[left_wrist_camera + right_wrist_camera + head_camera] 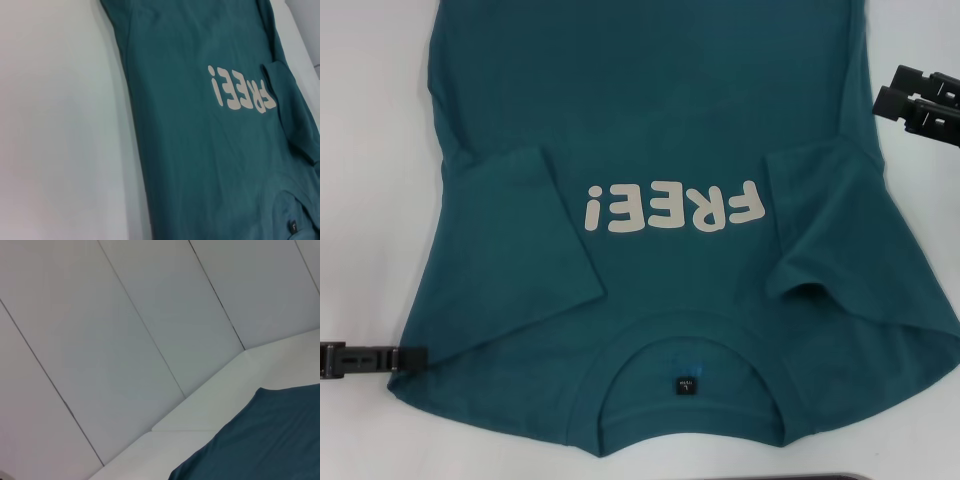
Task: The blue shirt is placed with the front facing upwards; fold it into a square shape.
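Collar-nearest blue shirt (660,130) flat, left gripper (420,357) touching its shoulder edge, right gripper (882,90) just beside it, finger states unclear.

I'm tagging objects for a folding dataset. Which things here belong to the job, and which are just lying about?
Job:
- blue shirt, both sleeves folded inward
- left claw, at its near left corner
- right claw, beside its far right edge

Lying about:
- dark object at near edge
- white table

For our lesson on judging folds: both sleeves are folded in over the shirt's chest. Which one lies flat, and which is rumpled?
The sleeve on the robot's left lies flat and smooth. The sleeve on the robot's right is rumpled, its cuff bunched open beside the "FREE!" lettering.
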{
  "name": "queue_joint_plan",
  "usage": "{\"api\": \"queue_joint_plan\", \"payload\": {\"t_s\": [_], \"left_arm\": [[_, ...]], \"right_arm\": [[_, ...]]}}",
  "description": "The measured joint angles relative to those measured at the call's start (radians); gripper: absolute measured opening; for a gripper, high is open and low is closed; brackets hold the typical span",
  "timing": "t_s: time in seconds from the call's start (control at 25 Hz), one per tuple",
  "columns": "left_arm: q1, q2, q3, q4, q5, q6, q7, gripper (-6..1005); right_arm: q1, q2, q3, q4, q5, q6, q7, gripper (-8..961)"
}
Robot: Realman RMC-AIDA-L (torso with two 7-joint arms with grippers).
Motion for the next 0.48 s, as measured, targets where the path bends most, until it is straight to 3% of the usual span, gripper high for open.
{"api": "queue_joint_plan", "payload": {"t_s": [0.48], "left_arm": [[-0.017, -0.001, 0.001, 0.022, 0.0, 0.0, 0.004, 837]], "right_arm": [[-0.004, 0.0, -0.001, 0.001, -0.003, -0.002, 0.001, 892]]}}
